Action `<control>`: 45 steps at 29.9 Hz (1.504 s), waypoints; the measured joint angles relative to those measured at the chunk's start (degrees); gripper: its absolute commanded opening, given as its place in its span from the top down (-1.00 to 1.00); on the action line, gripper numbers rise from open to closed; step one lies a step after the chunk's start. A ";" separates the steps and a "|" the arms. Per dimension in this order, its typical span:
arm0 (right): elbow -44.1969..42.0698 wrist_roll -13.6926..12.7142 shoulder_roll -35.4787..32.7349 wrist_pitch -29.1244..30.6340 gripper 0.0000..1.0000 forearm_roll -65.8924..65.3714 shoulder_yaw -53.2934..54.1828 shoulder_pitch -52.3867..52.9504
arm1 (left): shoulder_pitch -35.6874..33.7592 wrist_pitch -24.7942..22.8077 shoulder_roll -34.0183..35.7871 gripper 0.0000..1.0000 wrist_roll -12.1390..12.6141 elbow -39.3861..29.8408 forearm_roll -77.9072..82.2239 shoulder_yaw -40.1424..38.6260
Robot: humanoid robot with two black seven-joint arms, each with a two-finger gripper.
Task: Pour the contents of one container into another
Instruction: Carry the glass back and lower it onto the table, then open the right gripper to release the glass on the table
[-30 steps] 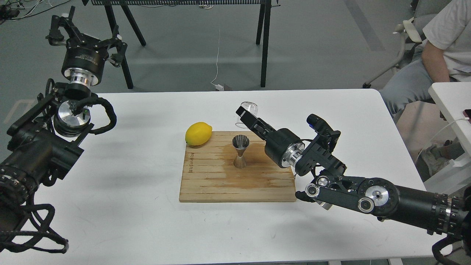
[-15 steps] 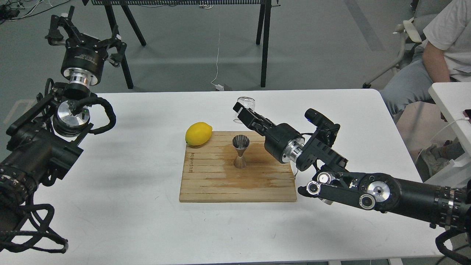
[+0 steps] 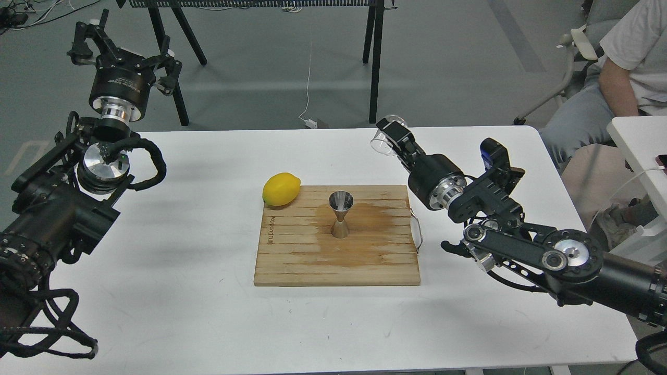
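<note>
Nearest me, the board (image 3: 292, 260) is lying on the table (image 3: 182, 312) with the jigger (image 3: 341, 214) standing upright at its middle and the lemon (image 3: 281, 189) sitting at its far left corner. Farther right, my right gripper (image 3: 392, 136) is gripping the beaker (image 3: 381, 144), seemingly tipped leftward, above the table. Far left, my left gripper (image 3: 125, 49) is hanging spread and empty.

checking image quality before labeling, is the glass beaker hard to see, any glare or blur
Head view: sharp overall, even soft lighting, faint shadows on the white table. The clear beaker in the right gripper is low contrast against table and floor, its edges faint. The steel jigger shows bright reflections but stays readable.
</note>
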 measured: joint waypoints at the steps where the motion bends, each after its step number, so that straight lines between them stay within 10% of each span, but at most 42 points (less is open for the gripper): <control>1: 0.54 -0.07 -0.91 0.00 0.26 1.55 1.20 -0.65 | 0.00 -0.07 0.01 -1.00 0.00 0.00 0.00 0.04; 19: 6.82 -1.81 -4.75 5.58 0.26 37.11 29.95 -22.46 | 0.00 -0.13 -0.22 -1.00 0.00 0.00 -0.05 0.20; 31: -7.32 -15.78 -3.57 18.27 0.25 61.57 45.85 -31.56 | 0.09 0.02 -2.81 -1.00 0.03 0.00 0.18 0.82; 45: -24.35 -21.88 1.23 32.21 0.26 69.63 48.12 -30.63 | 0.17 -0.03 -2.93 -1.00 0.00 0.04 0.20 1.08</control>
